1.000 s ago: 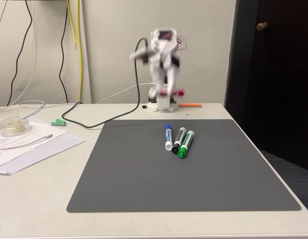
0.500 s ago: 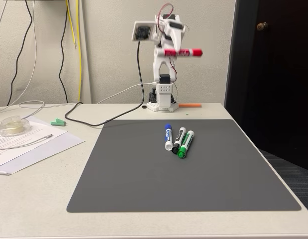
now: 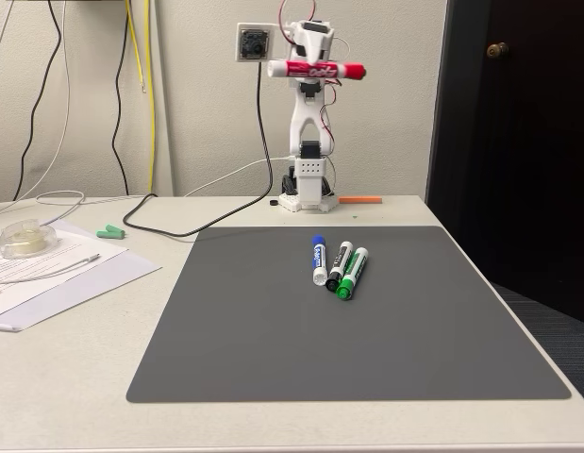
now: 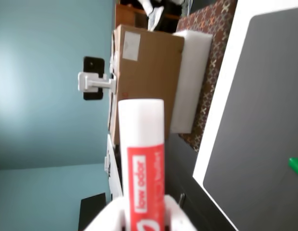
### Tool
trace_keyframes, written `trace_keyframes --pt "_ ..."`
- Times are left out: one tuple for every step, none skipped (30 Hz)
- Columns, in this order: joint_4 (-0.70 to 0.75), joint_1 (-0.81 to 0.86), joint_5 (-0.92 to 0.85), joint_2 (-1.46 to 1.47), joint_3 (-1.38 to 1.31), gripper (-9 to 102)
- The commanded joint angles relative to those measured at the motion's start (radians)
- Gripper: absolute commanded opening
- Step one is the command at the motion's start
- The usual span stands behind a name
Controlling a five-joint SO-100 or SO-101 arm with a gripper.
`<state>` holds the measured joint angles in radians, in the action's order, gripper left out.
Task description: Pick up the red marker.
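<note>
The gripper (image 3: 313, 68) is clamped around the red marker (image 3: 315, 69), held level high above the arm's base (its white end juts forward in the wrist view). The pickup looks done; three other markers (image 3: 337, 263) lie on the grey mat (image 3: 273, 330).

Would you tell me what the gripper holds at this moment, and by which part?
The gripper holds the red marker, gripped around mid-barrel, level, high above the table.

The red marker (image 3: 315, 69) has a smooth, glossy plastic barrel. The gripper (image 3: 313, 64) is white plastic. The mat (image 3: 273, 340) looks matt grey, the table (image 3: 75, 377) smooth, the box (image 4: 146, 72) brown cardboard.
</note>
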<state>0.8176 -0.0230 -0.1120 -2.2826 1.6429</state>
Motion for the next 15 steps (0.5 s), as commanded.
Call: trace_keyframes --pt "-0.028 0.026 -0.012 -0.032 -0.002 0" --pt "-0.032 0.031 -0.012 -0.031 0.000 0" --pt "-0.037 0.034 -0.012 -0.028 0.000 0" --pt "-0.040 0.035 -0.012 -0.026 0.000 0" --pt "-0.041 0.037 -0.012 -0.026 0.000 0" --pt "-0.043 0.038 -0.014 -0.026 0.000 0" --pt "-0.043 0.040 -0.015 -0.028 0.000 0" --pt "-0.043 0.041 -0.017 -0.029 0.000 0" --pt "-0.043 0.041 -0.017 -0.029 0.000 0" --pt "-0.043 0.041 -0.017 -0.029 0.000 0" --pt "-0.043 0.041 -0.017 -0.029 0.000 0" --pt "-0.043 0.043 -0.017 -0.029 0.000 0" --pt "-0.043 0.043 -0.017 -0.029 0.000 0" --pt "-0.043 0.043 -0.017 -0.028 0.000 0" --pt "-0.043 0.043 -0.015 -0.028 0.000 0"
